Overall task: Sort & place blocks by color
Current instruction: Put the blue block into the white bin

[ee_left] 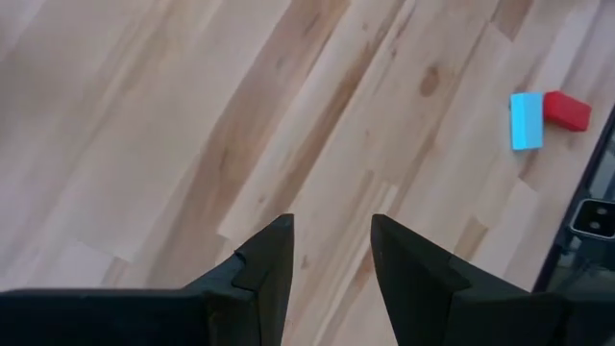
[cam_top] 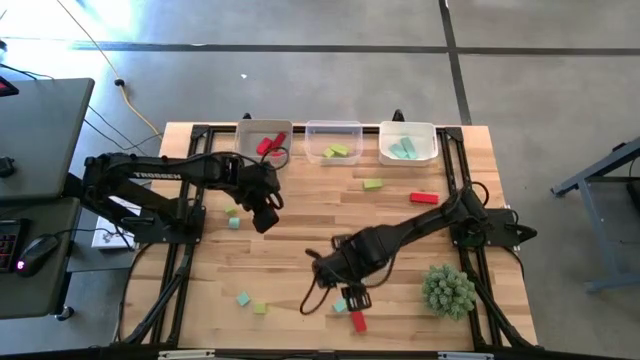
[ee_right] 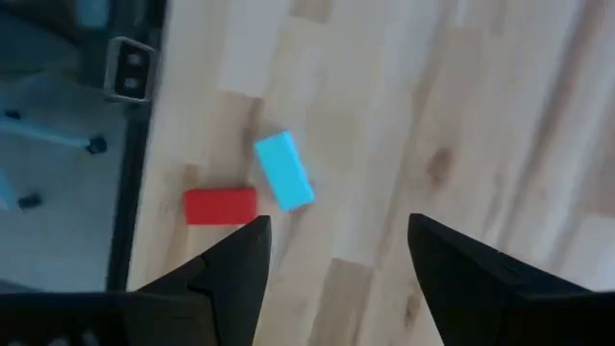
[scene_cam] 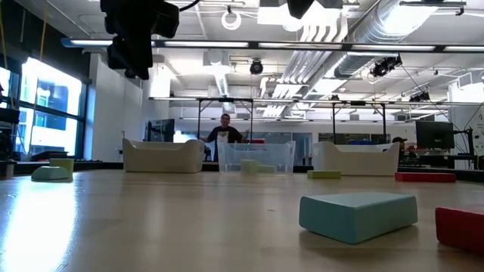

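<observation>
Only one bit of lettering reads here: white capitals spelling "TROSSEN" run along the dark upper link of the left arm (cam_top: pixel 140 174) in the high view. Nothing else carries a legible word, number or sign; the bins, the blocks and the table show no print, and whatever hangs in the room behind the table in the low view is too small to make out.

Even bright overhead light, window glare at 9 o'clock low view, soft-blurred wrist views, faint shadows.
</observation>
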